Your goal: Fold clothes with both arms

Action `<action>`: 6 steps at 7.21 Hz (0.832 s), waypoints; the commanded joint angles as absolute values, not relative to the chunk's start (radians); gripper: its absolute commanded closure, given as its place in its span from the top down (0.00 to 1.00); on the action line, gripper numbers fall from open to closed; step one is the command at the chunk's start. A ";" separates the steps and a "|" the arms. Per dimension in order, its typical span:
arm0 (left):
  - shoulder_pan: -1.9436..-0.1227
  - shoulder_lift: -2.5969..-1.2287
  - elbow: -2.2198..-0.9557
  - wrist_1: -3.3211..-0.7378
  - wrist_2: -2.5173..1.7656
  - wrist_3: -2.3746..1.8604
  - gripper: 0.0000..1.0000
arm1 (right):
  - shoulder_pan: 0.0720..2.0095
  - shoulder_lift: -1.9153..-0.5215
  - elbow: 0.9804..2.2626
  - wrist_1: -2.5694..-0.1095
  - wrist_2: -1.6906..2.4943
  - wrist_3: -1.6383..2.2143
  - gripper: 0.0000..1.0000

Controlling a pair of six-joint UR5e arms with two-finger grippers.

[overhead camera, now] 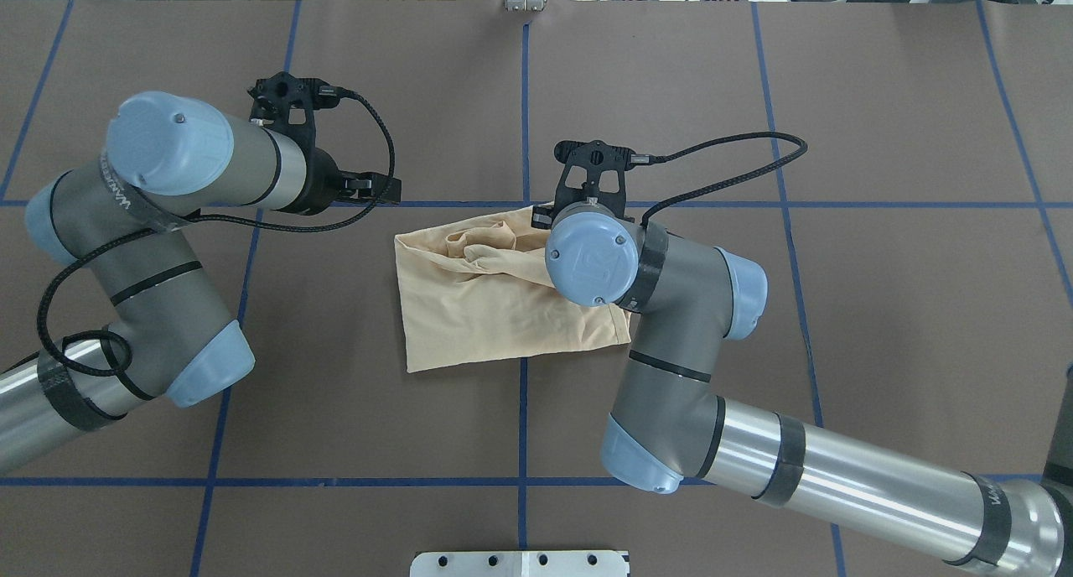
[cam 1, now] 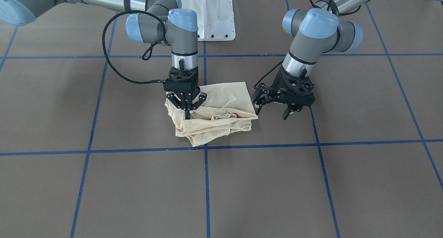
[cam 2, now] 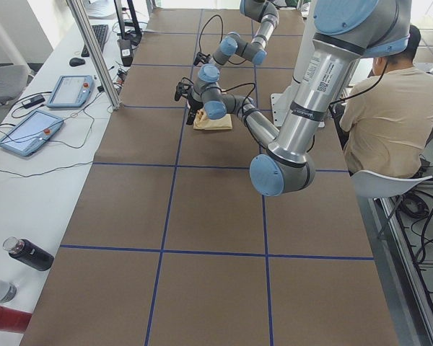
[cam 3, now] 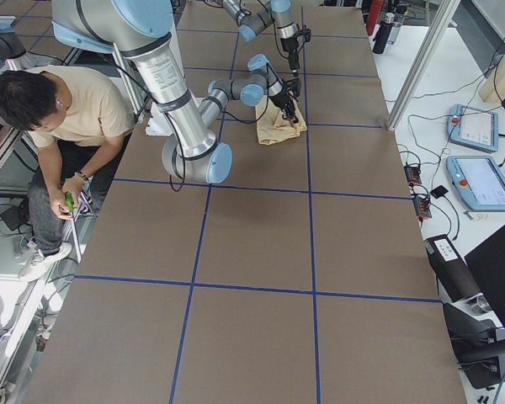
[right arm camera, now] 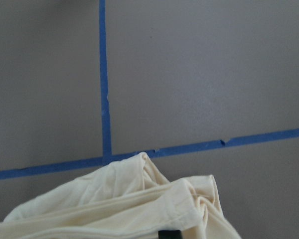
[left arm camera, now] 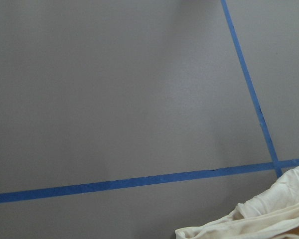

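Two grippers work one T-shirt (cam 1: 221, 104), which lies on the table (cam 1: 311, 182) as a compact, creased bundle, so the folding looks well advanced. The right gripper (cam 1: 188, 113) leans over one end of it, and its fingertips appear drawn together on a ridge of cloth directly beneath them. The left gripper (cam 1: 272, 110) hangs tilted with its fingers (cam 1: 286, 113) spread apart and empty: the inner finger is just beside the bundle's opposite edge and the outer one is over bare table. The step in hand is the right gripper moving the cloth alone while the left waits open. For any joint grasp later, the left fingers should straddle the layered edge next to the inner fingertip, taking every layer rather than the top sheet alone. They should close fully before either arm rises. Both ends ought then to lift level, since this thin fabric is likely to sag between the two sets of fingers and slide loose if one side leads.
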State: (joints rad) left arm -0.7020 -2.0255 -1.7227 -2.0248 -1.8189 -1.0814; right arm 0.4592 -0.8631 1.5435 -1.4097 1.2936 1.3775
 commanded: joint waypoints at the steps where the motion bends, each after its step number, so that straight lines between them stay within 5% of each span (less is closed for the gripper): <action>1: -0.701 -2.025 -1.724 -2.025 -1.819 -1.083 1.00 | 0.498 -0.801 1.442 -1.405 1.298 1.370 0.02; 2: -0.701 -2.025 -1.724 -2.025 -1.819 -1.083 1.00 | 0.509 -0.801 1.442 -1.394 1.305 1.368 0.98; 6: -0.761 -1.959 -1.901 -1.875 -1.899 -0.937 1.00 | 0.731 -0.865 1.541 -1.379 1.770 1.202 1.00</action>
